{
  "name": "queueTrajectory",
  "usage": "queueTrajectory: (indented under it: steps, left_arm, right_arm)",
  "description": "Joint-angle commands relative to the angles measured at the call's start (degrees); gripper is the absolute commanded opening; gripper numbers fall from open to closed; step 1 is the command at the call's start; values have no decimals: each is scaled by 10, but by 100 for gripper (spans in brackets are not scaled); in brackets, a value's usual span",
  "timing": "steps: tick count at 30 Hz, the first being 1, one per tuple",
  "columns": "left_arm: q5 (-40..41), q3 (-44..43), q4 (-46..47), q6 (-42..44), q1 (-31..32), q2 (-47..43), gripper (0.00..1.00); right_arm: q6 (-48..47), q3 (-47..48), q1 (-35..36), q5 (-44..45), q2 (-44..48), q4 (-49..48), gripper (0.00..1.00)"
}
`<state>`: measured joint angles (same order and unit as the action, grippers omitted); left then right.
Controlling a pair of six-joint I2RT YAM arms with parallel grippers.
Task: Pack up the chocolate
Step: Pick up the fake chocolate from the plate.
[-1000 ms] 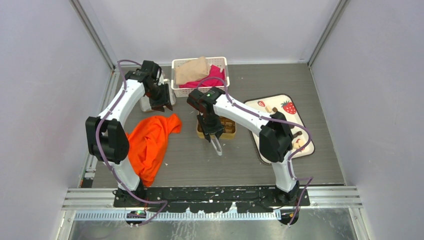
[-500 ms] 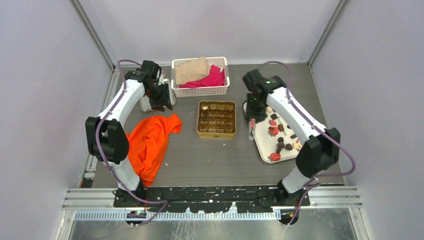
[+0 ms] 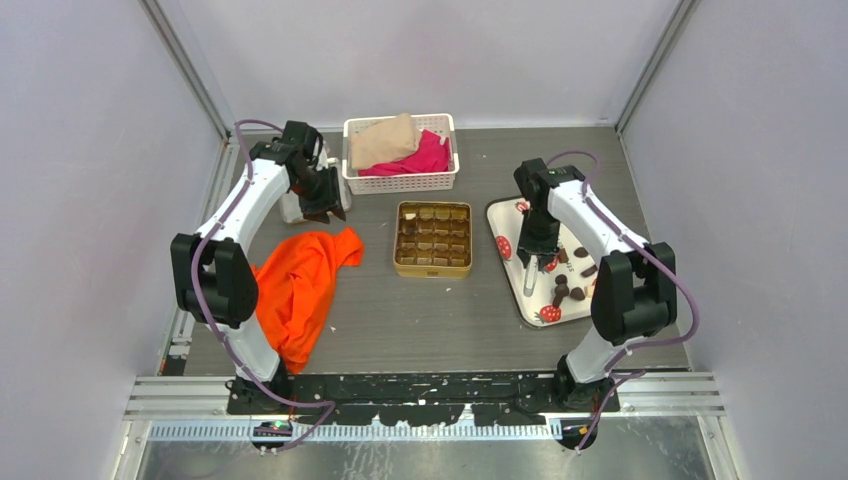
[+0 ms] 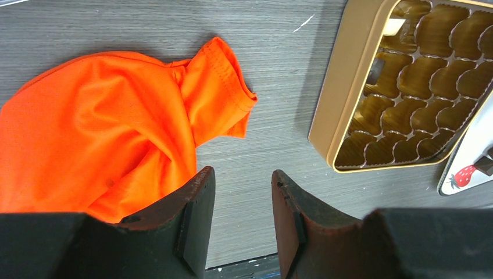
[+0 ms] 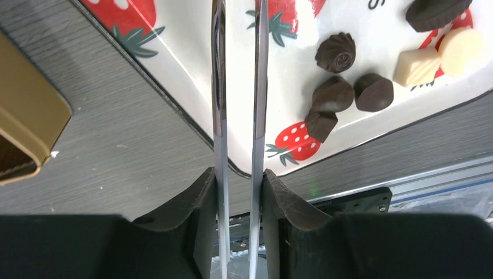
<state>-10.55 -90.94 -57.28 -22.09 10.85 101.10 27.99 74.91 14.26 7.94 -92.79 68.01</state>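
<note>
About 9 chocolate pieces (image 5: 335,52) countable on right tray (image 5: 290,75): 7 dark, 2 cream; right gripper (image 5: 238,174) clamping 1 tweezers (image 5: 258,87); left gripper (image 4: 241,180) parted, empty.

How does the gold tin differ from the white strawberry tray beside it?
The gold tin is split into brown moulded cups; the white strawberry tray is one flat open surface. Most of the tin's cups look empty, while the chocolate pieces lie loose on the tray. The right gripper, clamping metal tweezers, hangs over the tray, not the tin. Both lie flat on the table.
</note>
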Motion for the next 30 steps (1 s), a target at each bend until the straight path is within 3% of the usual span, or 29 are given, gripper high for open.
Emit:
queueTrajectory:
  steps: [1,23,30]
  left_arm:
    - [-2,-1,8,5,-3,-33,42]
    - [15,-10,6,7,-4,-25,42]
    - [9,-5,9,-2,-4,-25,42]
  right_arm:
    - [-22,31,-6,26,-29,-21,36]
    - [-91,116,-35,67,-140,-20,46]
    - [-105,121,-38,51,-155,-28,40]
